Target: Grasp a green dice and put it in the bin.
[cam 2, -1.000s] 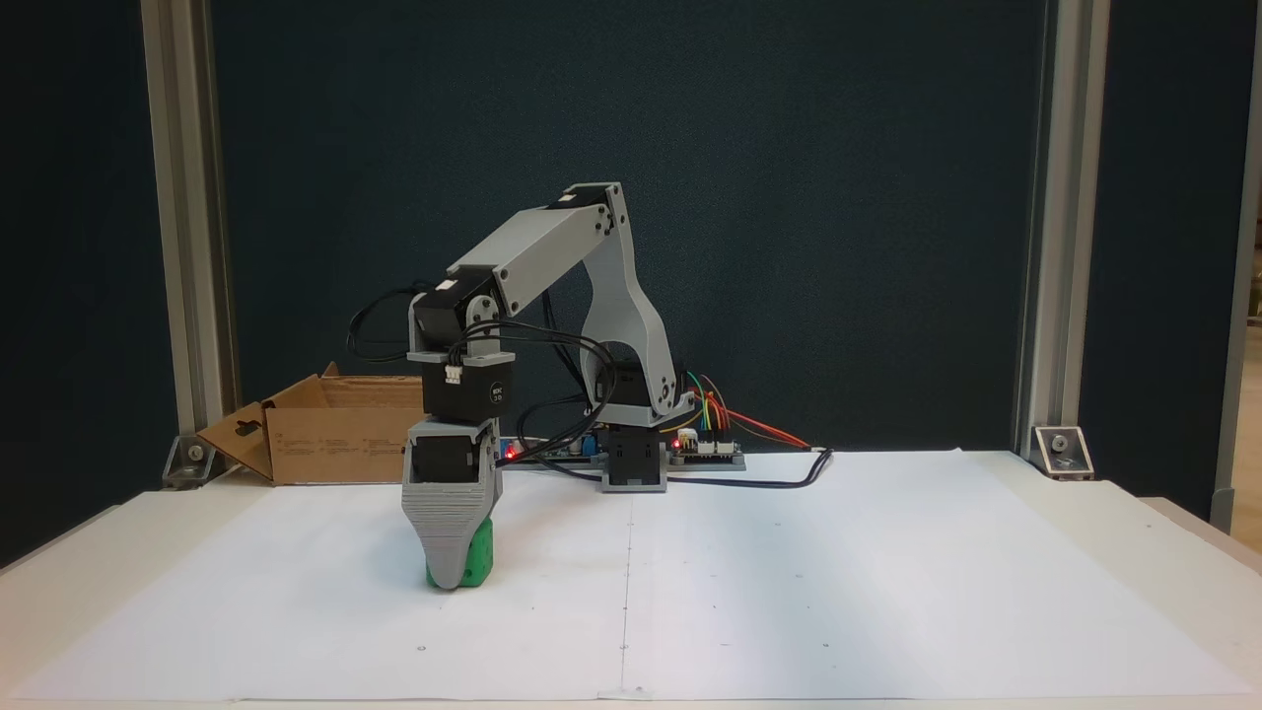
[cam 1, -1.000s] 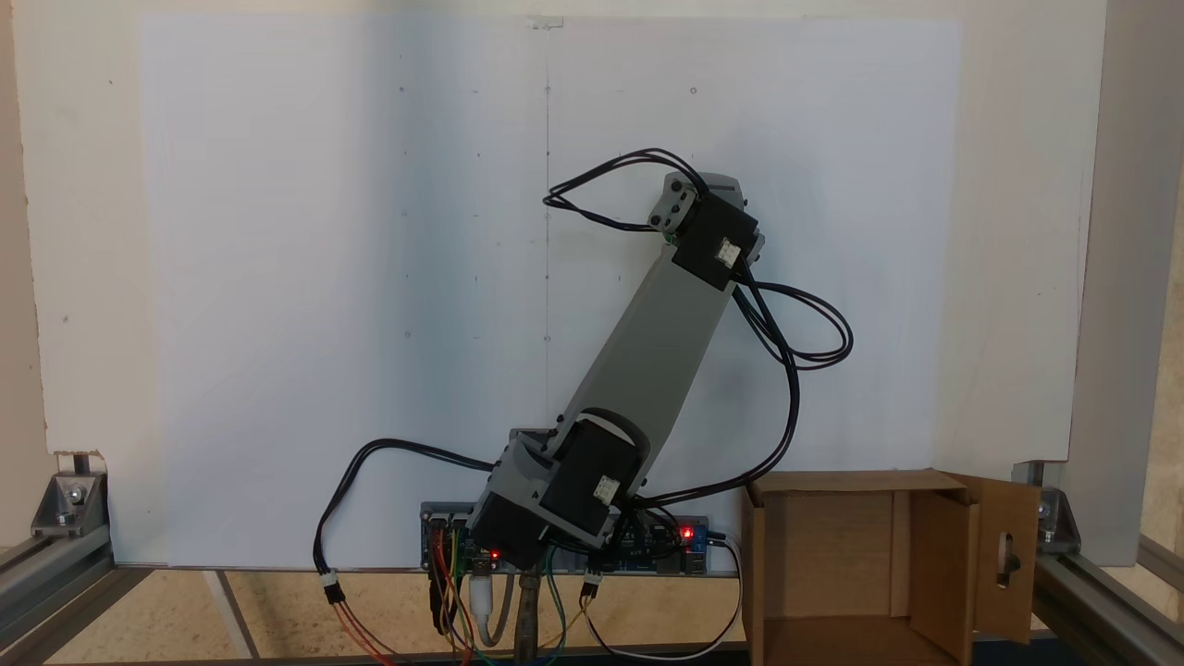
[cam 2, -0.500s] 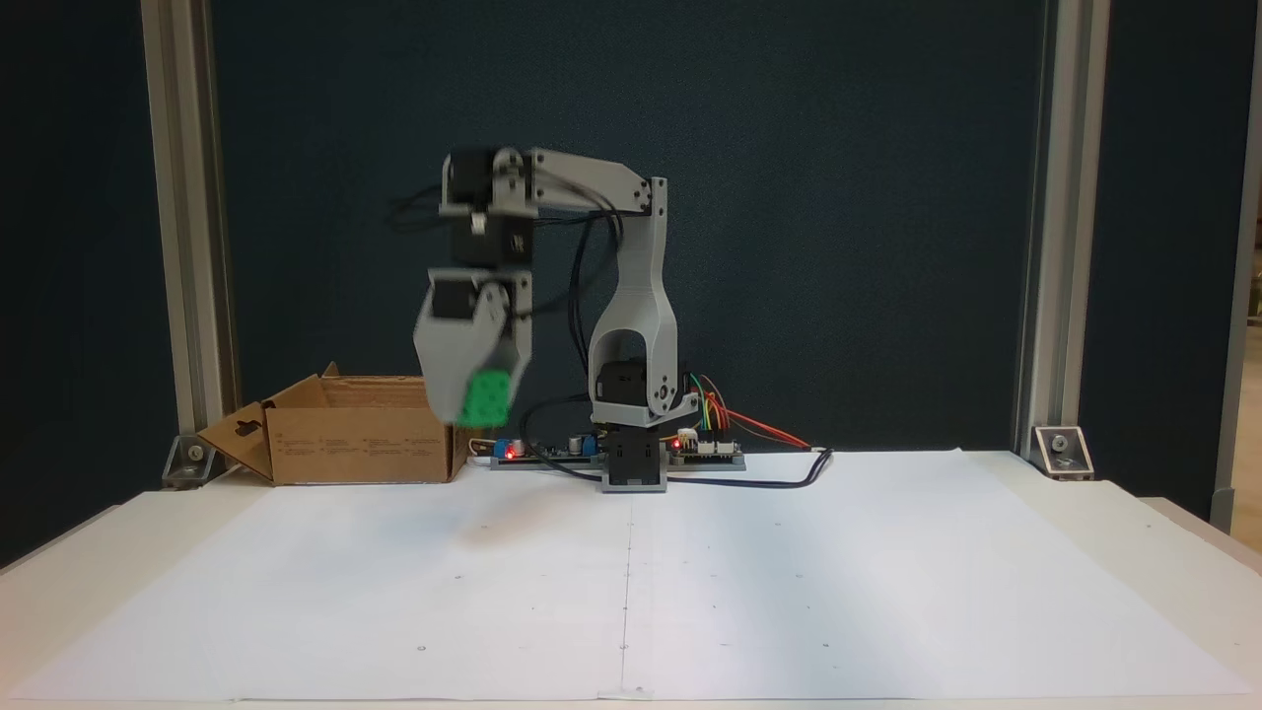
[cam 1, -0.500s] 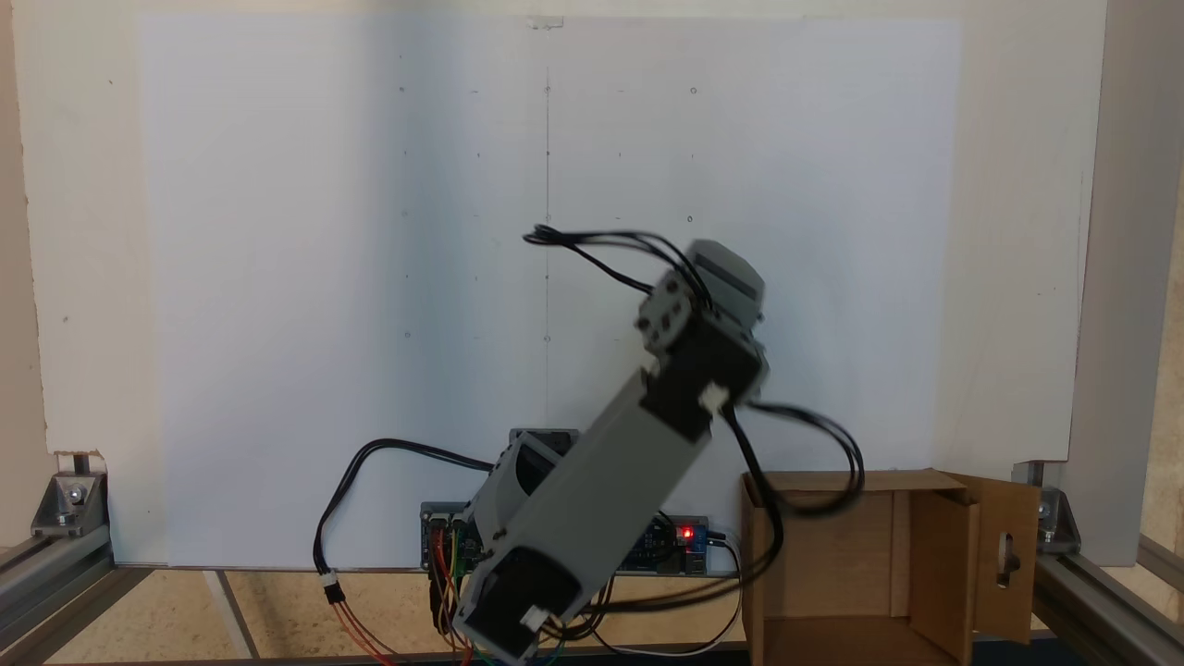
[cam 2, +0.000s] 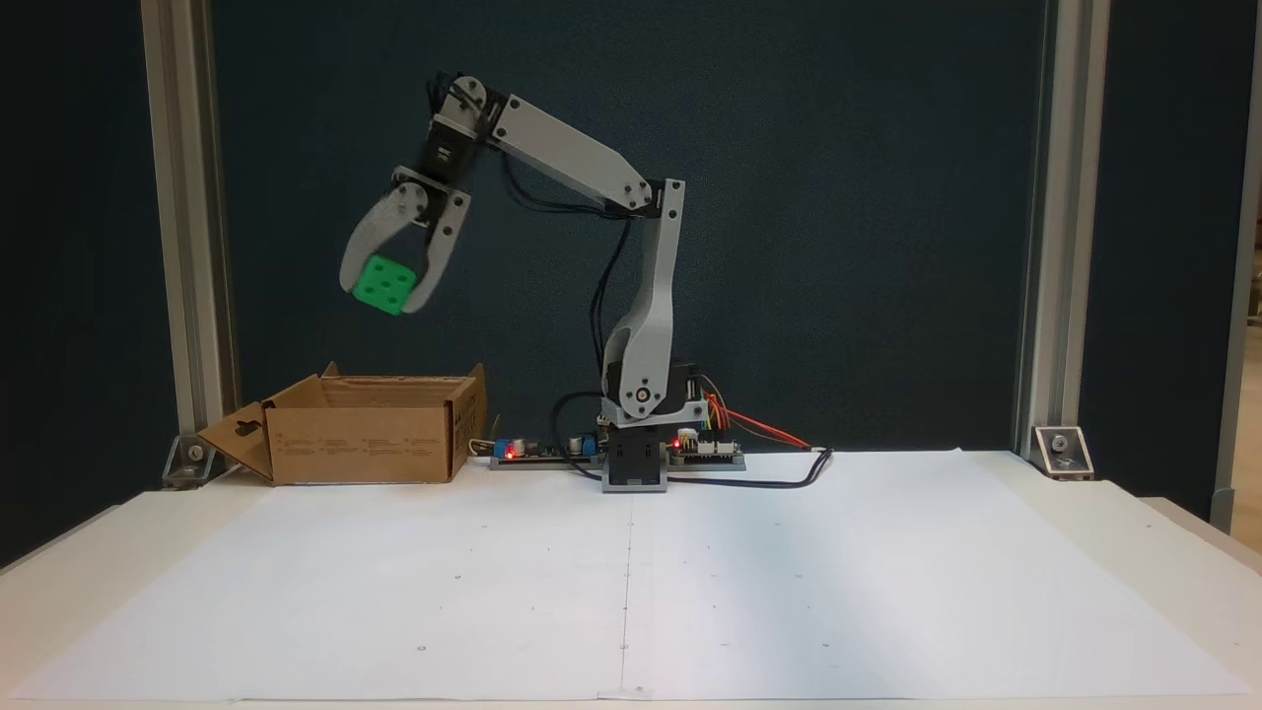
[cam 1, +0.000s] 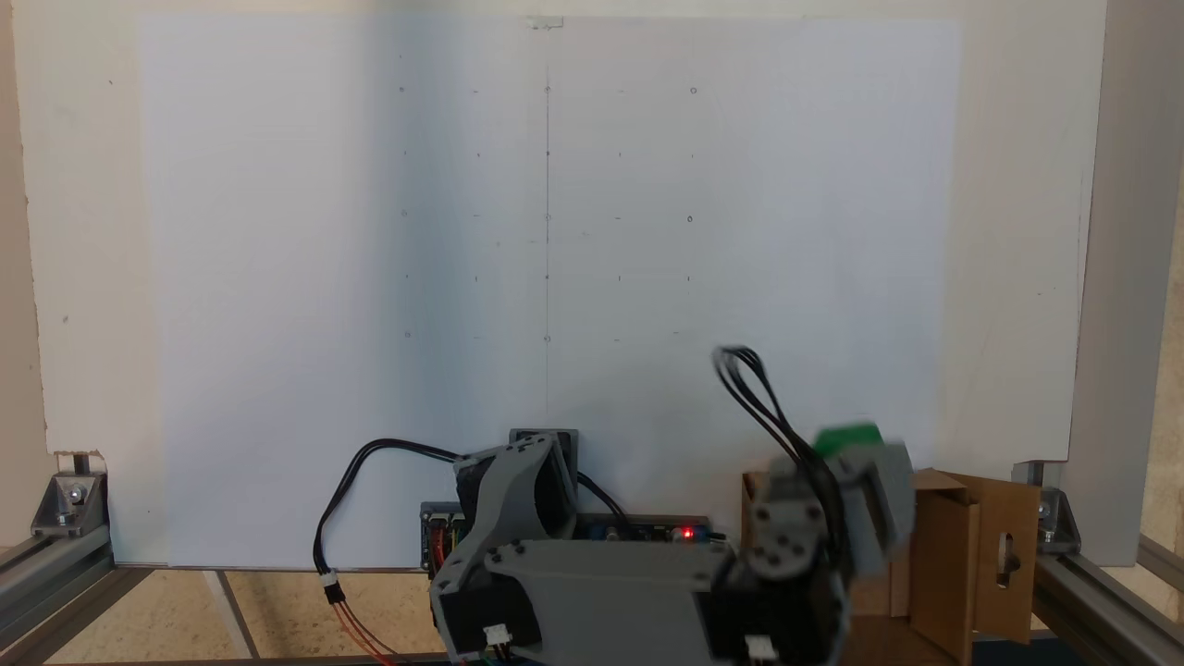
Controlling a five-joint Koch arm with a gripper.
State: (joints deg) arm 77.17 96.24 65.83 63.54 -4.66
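The green dice (cam 2: 385, 284) hangs high in the air, a face with round pips turned to the camera. My gripper (cam 2: 387, 296) is shut on it, one grey finger on each side. It hangs above the open brown cardboard bin (cam 2: 365, 434), which stands at the back left of the table. In the fixed view from above, the green dice (cam 1: 846, 438) shows as a green patch over the near rim of the bin (cam 1: 962, 546), with the blurred gripper (cam 1: 856, 453) holding it.
White paper (cam 2: 631, 582) covers the table. The arm's base and a circuit board (cam 2: 680, 449) with coloured wires sit at the back middle. Aluminium posts (cam 2: 187, 237) rise at both back corners. The bin's slotted flap (cam 1: 1008, 555) sticks out sideways.
The arm lifted the dice off the paper, swung it back and up, and now holds it above the bin. The gripper stayed shut on it throughout.
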